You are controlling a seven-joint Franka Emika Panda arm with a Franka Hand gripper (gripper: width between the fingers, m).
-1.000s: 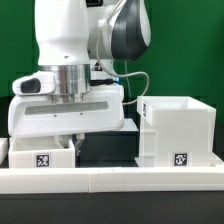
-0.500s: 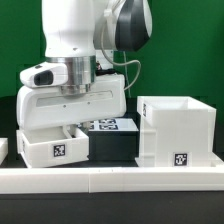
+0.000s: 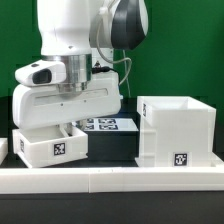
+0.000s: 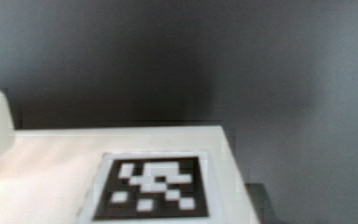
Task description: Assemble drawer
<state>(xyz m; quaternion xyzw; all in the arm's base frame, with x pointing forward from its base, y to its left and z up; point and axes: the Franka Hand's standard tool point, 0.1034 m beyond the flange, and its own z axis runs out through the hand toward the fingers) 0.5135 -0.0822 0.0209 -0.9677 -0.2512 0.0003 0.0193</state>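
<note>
Nearest us a white ledge (image 3: 120, 182) crosses the bottom of the exterior frame; behind it the small drawer box (image 3: 50, 147) sits lower left and the taller open cabinet (image 3: 178, 128) right, apart; the marker board (image 3: 106, 124) lies between them, further back. The gripper (image 3: 68, 127) hangs at that box's top rim; its jaws clamp it; the wrist view shows a tagged white surface (image 4: 69, 150)

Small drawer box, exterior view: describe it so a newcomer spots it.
Find the robot arm on the exterior view's left. Right under it sits a low white box with one black tag on its front. The other tagged box, on that view's right, is taller.
</note>
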